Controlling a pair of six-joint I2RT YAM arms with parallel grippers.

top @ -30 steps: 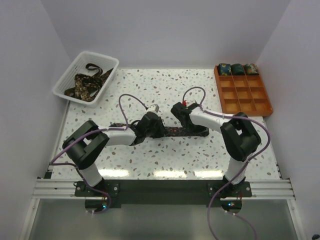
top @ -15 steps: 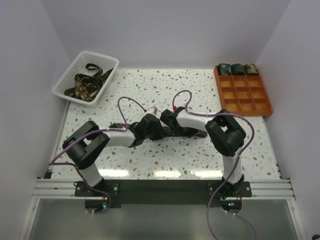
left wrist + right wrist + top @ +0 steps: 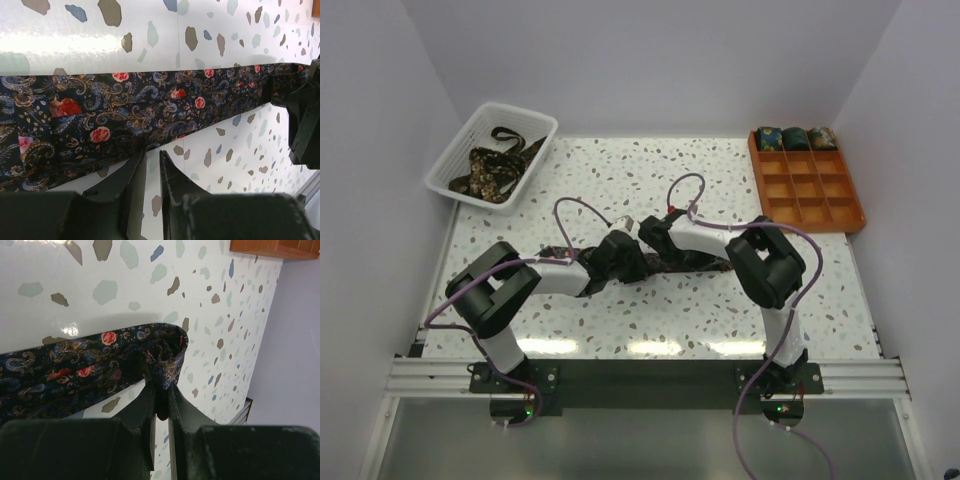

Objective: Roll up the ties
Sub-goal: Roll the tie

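Observation:
One dark floral tie (image 3: 698, 262) lies stretched across the middle of the table. It fills the left wrist view (image 3: 125, 105). My left gripper (image 3: 623, 256) is at its near edge with the jaws almost together on the fabric's rim (image 3: 152, 151). My right gripper (image 3: 654, 237) is shut on a bunched fold of the tie (image 3: 75, 372), which is pinched between the fingertips (image 3: 160, 387) and lifted off the table. The two grippers are close together. The right gripper shows as a black shape in the left wrist view (image 3: 302, 125).
A white mesh basket (image 3: 453, 168) at the back left holds more loose ties (image 3: 492, 165). An orange gridded tray (image 3: 812, 203) at the back right has three rolled ties (image 3: 795, 137) in its far row. Cables loop above both wrists.
My right gripper has moved left towards my left gripper with the tie's end in it, folding the tie over itself. My left gripper has stayed in place.

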